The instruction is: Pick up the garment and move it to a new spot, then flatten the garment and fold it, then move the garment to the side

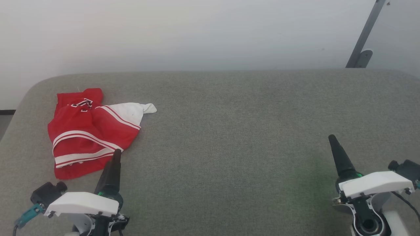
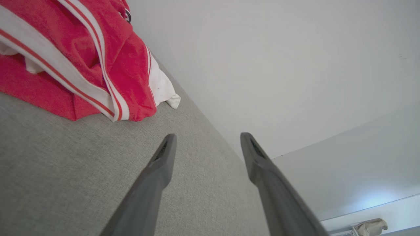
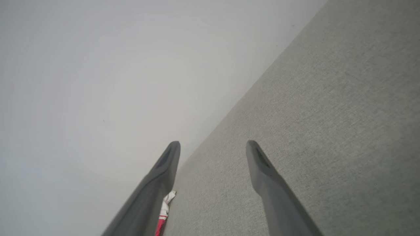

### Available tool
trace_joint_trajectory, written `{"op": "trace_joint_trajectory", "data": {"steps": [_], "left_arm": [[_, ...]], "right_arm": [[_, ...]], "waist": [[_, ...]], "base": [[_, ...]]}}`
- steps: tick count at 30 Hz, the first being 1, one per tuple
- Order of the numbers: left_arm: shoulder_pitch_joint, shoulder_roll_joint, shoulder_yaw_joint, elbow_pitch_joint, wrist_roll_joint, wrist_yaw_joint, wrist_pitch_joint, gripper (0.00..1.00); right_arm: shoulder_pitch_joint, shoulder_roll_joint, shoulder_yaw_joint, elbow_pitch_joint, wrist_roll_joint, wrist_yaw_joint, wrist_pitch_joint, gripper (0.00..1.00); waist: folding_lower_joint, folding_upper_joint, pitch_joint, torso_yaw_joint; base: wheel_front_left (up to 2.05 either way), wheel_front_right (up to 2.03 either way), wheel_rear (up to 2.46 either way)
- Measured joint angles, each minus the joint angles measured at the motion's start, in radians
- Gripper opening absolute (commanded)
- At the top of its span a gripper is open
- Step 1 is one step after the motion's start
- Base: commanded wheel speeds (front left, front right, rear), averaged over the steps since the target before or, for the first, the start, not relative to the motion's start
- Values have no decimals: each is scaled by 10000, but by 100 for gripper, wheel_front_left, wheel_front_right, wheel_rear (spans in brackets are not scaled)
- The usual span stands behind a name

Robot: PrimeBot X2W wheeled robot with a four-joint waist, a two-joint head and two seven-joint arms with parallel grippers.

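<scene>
Garment (image 1: 88,131): lies crumpled on the far left part of the grey fabric surface (image 1: 229,147), not flat and not folded. The body is red with red-and-white stripe trim.
White sleeve (image 1: 129,111): points to the right, out of the red heap.
Number: only a part of a black print with a white outline shows, on the far side of the heap, in the head view. I cannot read it.
Left gripper (image 1: 116,155): near left. In the head view one dark finger shows, and its tip overlaps the near right edge of the garment.
Left wrist view: it shows what the head view hides. Both fingers (image 2: 164,157) stand wide apart with nothing between them, and a strip of bare fabric separates them from the garment.
Right gripper (image 1: 332,139): near right, well apart from the garment, over bare fabric.
Right wrist view: the two fingers (image 3: 259,160) are spread wide and hold nothing. A small piece of the garment, white and red, shows at the bottom beside the finger on the left.
Wall (image 1: 197,32): pale and plain, behind the far edge of the surface.
Metal bar (image 1: 364,36): grey, leaning, at the far right against the wall, seen from the head.
</scene>
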Motion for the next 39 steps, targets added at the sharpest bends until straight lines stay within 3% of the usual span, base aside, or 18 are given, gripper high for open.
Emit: {"op": "trace_joint_trajectory", "data": {"steps": [16,39], "left_arm": [[0,276,-307,-180,2700,311,-583,100],[0,637,-639,-244,5632,596,-1281,100]], "right_arm": [[-259,-56,-38,67,-3455,0,-583,100],[-597,-144,-173,228,-6730,10,-1290,100]], "waist": [[0,0,-4,-2],[1,0,-44,-51]], "base": [[0,0,0],[0,0,0]]}}
